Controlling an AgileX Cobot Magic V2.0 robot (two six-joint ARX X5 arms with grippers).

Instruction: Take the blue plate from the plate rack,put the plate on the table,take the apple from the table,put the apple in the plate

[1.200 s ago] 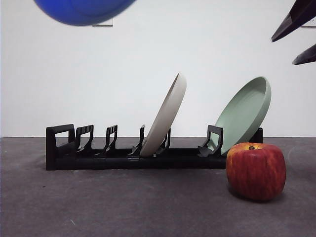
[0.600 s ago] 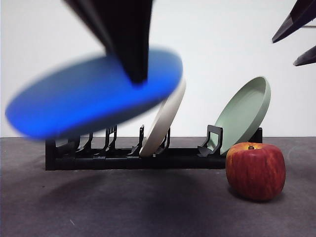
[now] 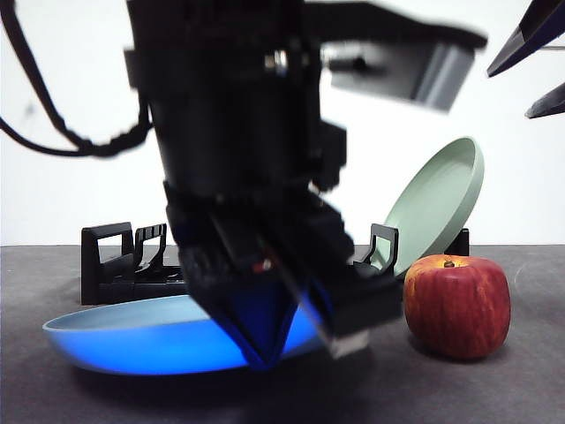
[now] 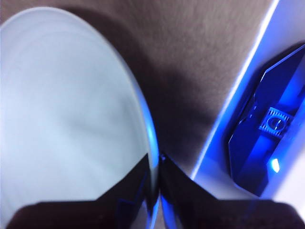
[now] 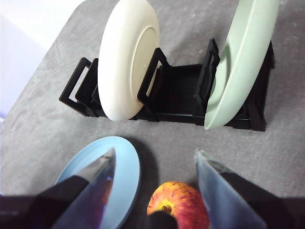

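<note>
The blue plate (image 3: pixel 132 340) lies almost flat, low over the table (image 3: pixel 494 389), in front of the plate rack (image 3: pixel 110 265); whether it touches the table I cannot tell. My left gripper (image 3: pixel 269 349) is shut on the plate's near-right rim, and the left wrist view shows the jaws pinching that rim of the blue plate (image 4: pixel 62 109). To the right of the plate, the apple (image 3: pixel 457 305) stands on the table. My right gripper (image 5: pixel 155 152) hangs open high above the apple (image 5: pixel 178 205), apart from it. The right wrist view also takes in the blue plate (image 5: pixel 121 174) and the rack (image 5: pixel 176 95).
A cream-white plate (image 5: pixel 126 62) and a sage-green plate (image 5: pixel 243 57) lean in the rack's slots. In the front view the left arm hides the cream one, while the green plate (image 3: pixel 437 203) stands behind the apple. The right gripper's tips (image 3: pixel 534 62) show at the top right corner.
The left arm has come down into the front view with the blue plate, from high up and tilted to low and nearly flat by the table. Apple and right gripper have not moved.
</note>
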